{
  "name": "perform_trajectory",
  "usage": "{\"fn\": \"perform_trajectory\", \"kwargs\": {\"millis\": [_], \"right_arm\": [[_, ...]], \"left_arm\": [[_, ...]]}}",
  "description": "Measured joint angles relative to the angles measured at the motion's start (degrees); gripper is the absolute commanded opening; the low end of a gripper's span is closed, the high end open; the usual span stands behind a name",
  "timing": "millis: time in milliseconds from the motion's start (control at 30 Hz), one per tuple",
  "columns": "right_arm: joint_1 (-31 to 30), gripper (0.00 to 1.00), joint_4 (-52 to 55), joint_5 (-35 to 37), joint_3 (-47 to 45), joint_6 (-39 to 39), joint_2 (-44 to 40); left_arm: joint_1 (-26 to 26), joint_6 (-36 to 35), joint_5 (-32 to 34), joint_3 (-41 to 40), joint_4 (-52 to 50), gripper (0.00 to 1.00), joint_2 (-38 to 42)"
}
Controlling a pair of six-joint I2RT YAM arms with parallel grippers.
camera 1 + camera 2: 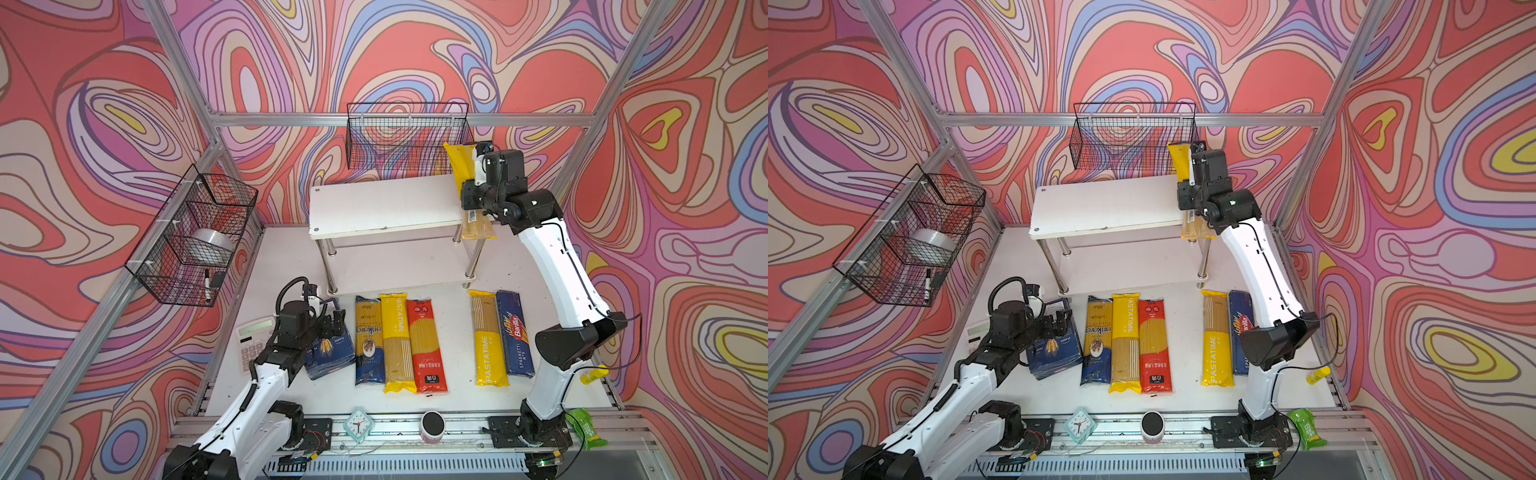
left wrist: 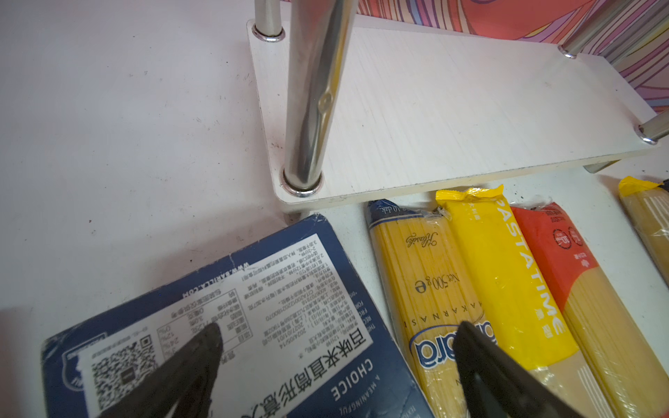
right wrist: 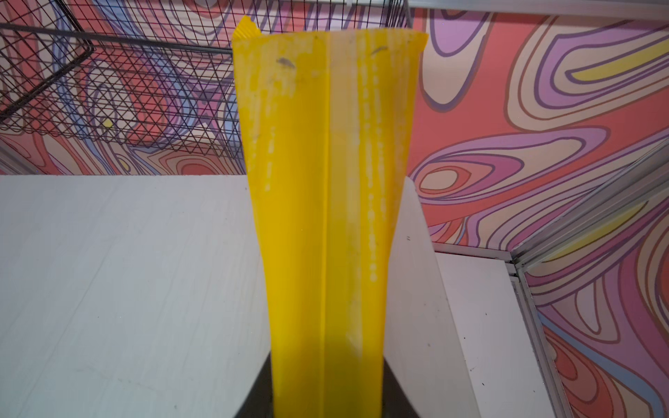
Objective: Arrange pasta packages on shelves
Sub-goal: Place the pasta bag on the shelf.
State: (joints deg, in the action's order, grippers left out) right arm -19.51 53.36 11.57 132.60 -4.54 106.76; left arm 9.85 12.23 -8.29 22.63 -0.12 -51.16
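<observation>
The right gripper [image 1: 471, 201] was clenched on a long yellow plastic spaghetti pack [image 1: 456, 166], held upright at the right end of the top board of the white chrome-legged two-tier rack [image 1: 374, 203] at one o'clock, evidently for shelving, while the left gripper [image 2: 338, 331] hung spread over a wide dark-blue cardboard box [image 2: 253, 289] at eight o'clock.

PASTATIME marks a yellow pack [image 1: 397, 332] and a second yellow pack [image 1: 490, 345]; a blue box [image 1: 515, 336] reads Barilla, SPAGHETTI N°5; the wider blue box [image 2: 231, 325] shows WWW.BARILLA.COM and CHOICE.
</observation>
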Motion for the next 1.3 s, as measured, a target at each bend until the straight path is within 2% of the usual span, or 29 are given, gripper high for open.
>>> {"fn": "perform_trajectory", "kwargs": {"millis": [100, 400, 600, 900, 1133, 1300], "right_arm": [[0.0, 0.37, 0.09, 0.02, 0.0, -0.17, 0.0], [0.0, 0.42, 0.81, 0.46, -0.24, -0.5, -0.24], [0.48, 0.59, 2.86, -0.46, -2.82, -1.25, -0.63], [0.7, 0.61, 1.79, -0.55, -4.79, -1.79, -1.7], [0.7, 0.62, 4.55, -0.48, 2.14, -0.66, -0.94], [0.7, 0.62, 4.74, -2.99, -0.74, -0.24, -6.62]], "left_arm": [[0.0, 0.0, 0.0, 0.0, 0.0, 1.0, 0.0], [0.0, -0.02, 0.0, 0.0, 0.0, 1.0, 0.0], [0.0, 0.0, 0.0, 0.0, 0.0, 1.0, 0.02], [-0.02, 0.0, 0.0, 0.0, 0.0, 1.0, 0.04], [0.0, 0.0, 0.0, 0.0, 0.0, 1.0, 0.07], [0.0, 0.0, 0.0, 0.0, 0.0, 1.0, 0.11]]}}
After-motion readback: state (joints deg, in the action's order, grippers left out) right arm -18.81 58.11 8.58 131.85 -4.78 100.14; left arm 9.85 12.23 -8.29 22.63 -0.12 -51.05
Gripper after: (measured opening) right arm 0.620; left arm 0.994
